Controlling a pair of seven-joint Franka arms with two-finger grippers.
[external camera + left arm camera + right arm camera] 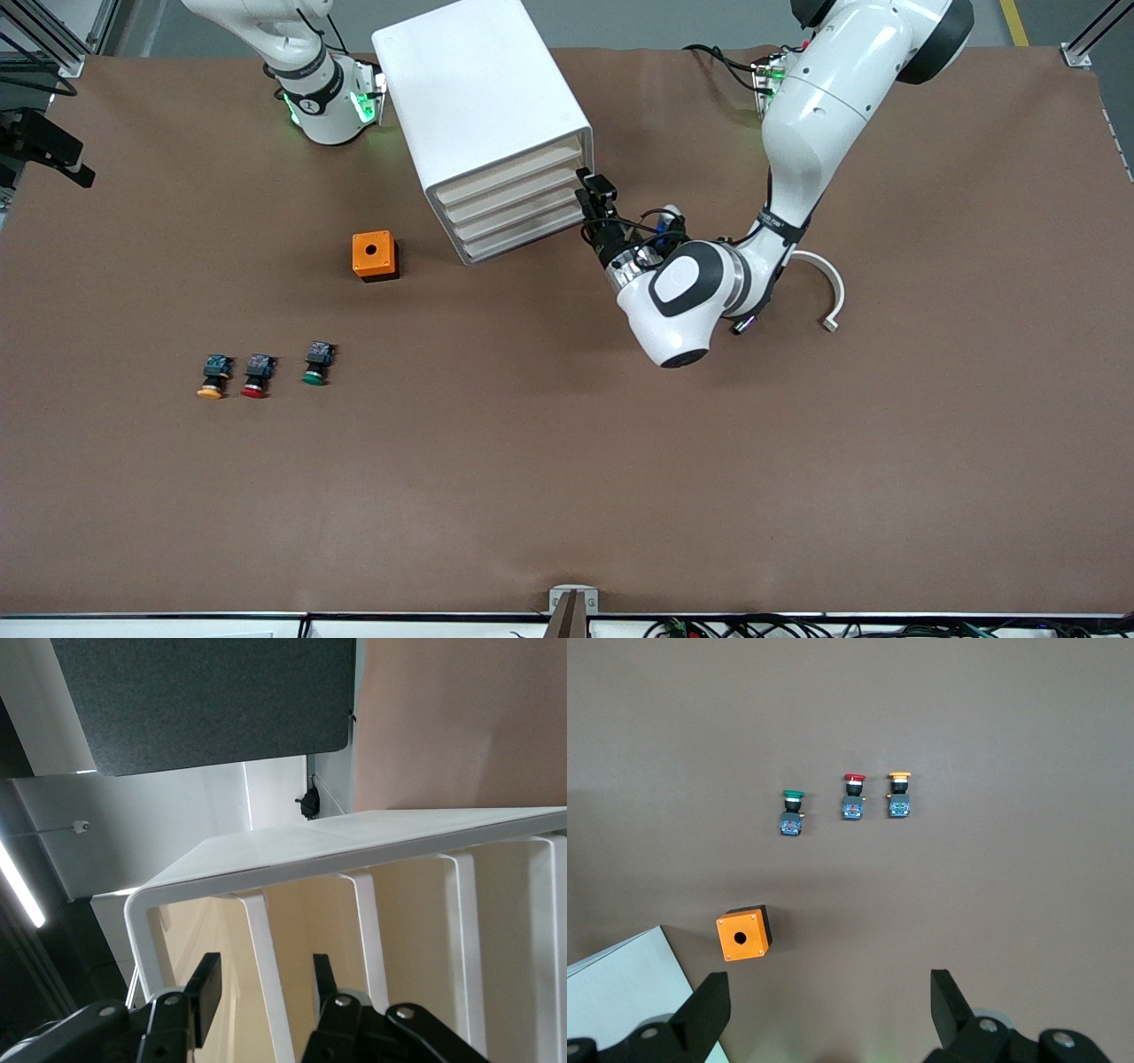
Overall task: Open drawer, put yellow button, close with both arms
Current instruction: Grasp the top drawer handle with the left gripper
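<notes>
1. Front view: yellow button [211, 379] lies toward the right arm's end of the table, beside the red button [256, 377] and green button [315, 364], nearer the camera than the orange box [375, 255]
2. Drawer cabinet [496, 124]: all drawers look closed; left gripper [592, 202] at its front, fingers [205, 988] part-closed astride a drawer edge, grip uncertain
3. Right wrist view: right gripper [831, 1008] waits, spread wide, high above the button, judged the nearer arm

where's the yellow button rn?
In the front view the yellow button lies on the table toward the right arm's end, outermost in a row with the red button beside it, then the green button.
</notes>
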